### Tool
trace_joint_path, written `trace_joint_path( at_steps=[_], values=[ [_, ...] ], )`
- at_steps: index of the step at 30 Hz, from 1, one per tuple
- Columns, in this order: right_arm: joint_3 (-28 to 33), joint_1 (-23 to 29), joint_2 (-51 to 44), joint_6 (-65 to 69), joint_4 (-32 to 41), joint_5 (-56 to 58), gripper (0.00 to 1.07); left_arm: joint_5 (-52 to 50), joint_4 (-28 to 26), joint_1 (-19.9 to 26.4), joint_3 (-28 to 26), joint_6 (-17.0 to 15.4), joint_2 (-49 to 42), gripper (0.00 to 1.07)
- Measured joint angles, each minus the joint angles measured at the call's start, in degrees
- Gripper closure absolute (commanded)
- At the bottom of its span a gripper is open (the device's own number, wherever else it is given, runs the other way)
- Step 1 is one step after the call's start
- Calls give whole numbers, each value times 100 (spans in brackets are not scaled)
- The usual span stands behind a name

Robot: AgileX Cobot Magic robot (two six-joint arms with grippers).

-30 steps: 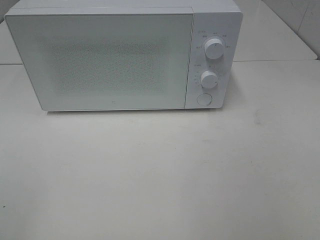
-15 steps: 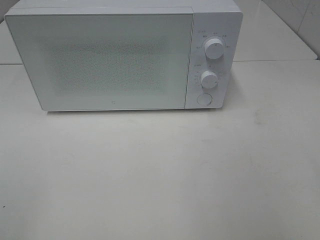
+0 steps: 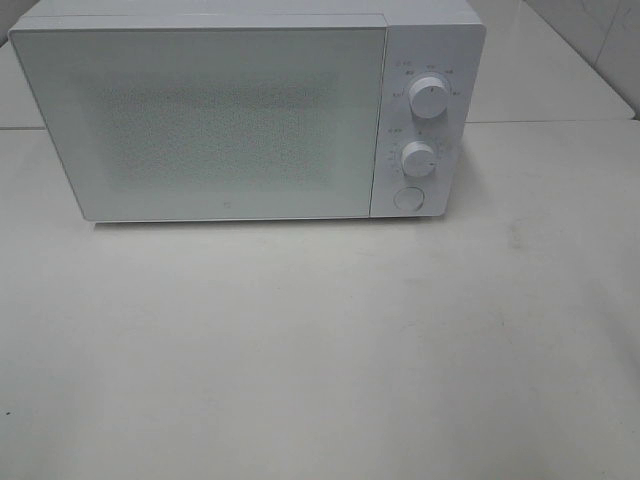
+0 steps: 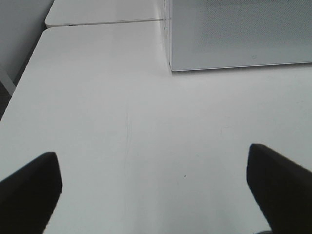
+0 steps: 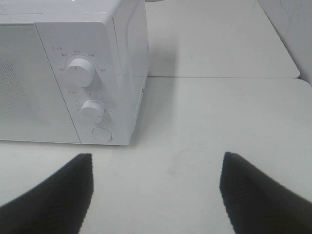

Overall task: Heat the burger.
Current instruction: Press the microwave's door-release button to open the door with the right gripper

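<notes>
**Microwave shut, both grippers released, burger not in view**

A white microwave (image 3: 230, 120) is seen at the far side of a white table (image 3: 320, 350). Its door (image 3: 200, 125) is closed flush. The door panel is pale and speckled, and what lies behind it cannot be made out. On the control panel at the right, an upper dial (image 3: 428, 98) is set above a lower dial (image 3: 418, 159), with a round button (image 3: 407, 198) beneath them.

The burger is shown in none of the views, so its place cannot be told.

The left gripper (image 4: 151, 163) is held over bare table on the near side of the microwave's left corner. Its fingers (image 4: 29, 192) are spread wide and released, and only tabletop is seen between them.

The right gripper (image 5: 156, 158) is held over the table on the near side of the control panel. Its fingers (image 5: 63, 195) are likewise parted and released.

Both are set apart from the microwave.
</notes>
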Motion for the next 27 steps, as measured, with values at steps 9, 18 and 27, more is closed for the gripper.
trace_joint_path(
  at_steps=[9, 18, 27],
  values=[
    [6, 0, 940, 0, 0, -1043, 36, 0, 0, 0, 0, 0, 0, 9],
    [6, 0, 2103, 0, 0, -2361, 36, 0, 0, 0, 0, 0, 0, 9],
    [258, 0, 2756, -11, 218, -3770, 36, 0, 0, 0, 0, 0, 0, 9]
  ],
)
